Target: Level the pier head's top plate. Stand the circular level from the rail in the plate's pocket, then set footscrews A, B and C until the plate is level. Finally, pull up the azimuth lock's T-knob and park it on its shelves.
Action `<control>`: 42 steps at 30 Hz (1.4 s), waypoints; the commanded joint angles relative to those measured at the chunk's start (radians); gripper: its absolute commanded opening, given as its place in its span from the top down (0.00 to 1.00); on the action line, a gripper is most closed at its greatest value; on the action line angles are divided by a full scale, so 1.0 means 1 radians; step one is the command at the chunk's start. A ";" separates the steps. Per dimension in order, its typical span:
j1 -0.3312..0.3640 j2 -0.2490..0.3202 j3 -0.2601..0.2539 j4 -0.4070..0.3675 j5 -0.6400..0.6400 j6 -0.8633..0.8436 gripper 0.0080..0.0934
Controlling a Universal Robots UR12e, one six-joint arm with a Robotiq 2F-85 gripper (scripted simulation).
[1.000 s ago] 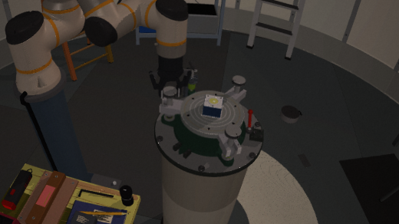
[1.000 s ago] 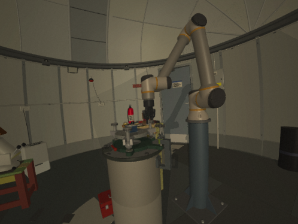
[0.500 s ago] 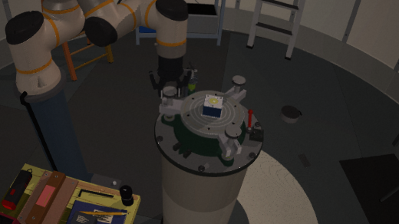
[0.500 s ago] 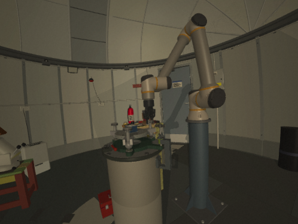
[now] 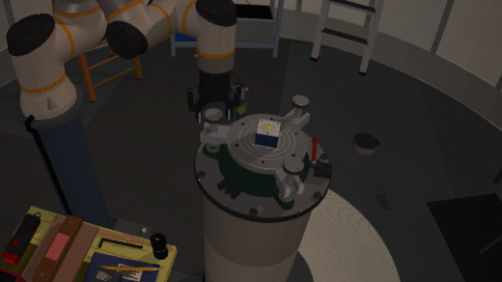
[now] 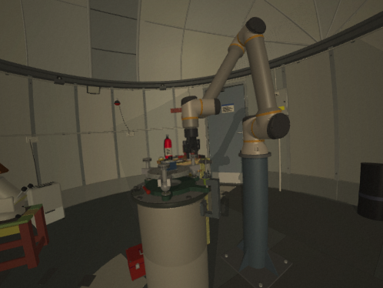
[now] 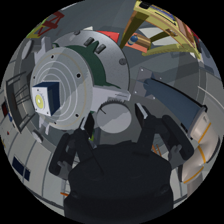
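The round grey top plate (image 5: 264, 140) sits on the pier head, and the circular level (image 5: 268, 132), a blue block with a white top and yellow vial, stands in the pocket at its centre (image 7: 44, 98). Three footscrew knobs stand on arms around the plate: one at the far left (image 5: 213, 115), one at the far right (image 5: 300, 101) and one at the near side (image 5: 293, 165). The red T-knob (image 5: 314, 148) stands upright at the plate's right edge. My gripper (image 7: 113, 119) straddles the far-left footscrew knob (image 7: 113, 118) from above. It is open and holds nothing.
A yellow tool cart (image 5: 72, 251) with a black knob stands at the near left. A dark pot (image 5: 365, 143) sits on the floor to the right. A ladder (image 5: 345, 29) and an orange stool (image 5: 104, 67) stand behind. The arm's blue pedestal (image 6: 253, 208) stands beside the pier.
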 commanded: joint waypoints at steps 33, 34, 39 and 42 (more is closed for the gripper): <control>0.000 -0.061 -0.021 0.080 0.000 0.000 0.18; 0.000 -0.063 -0.021 0.083 0.000 0.000 0.18; 0.000 -0.072 -0.025 0.096 0.000 0.000 0.18; 0.000 -0.075 -0.026 0.100 0.000 0.000 0.18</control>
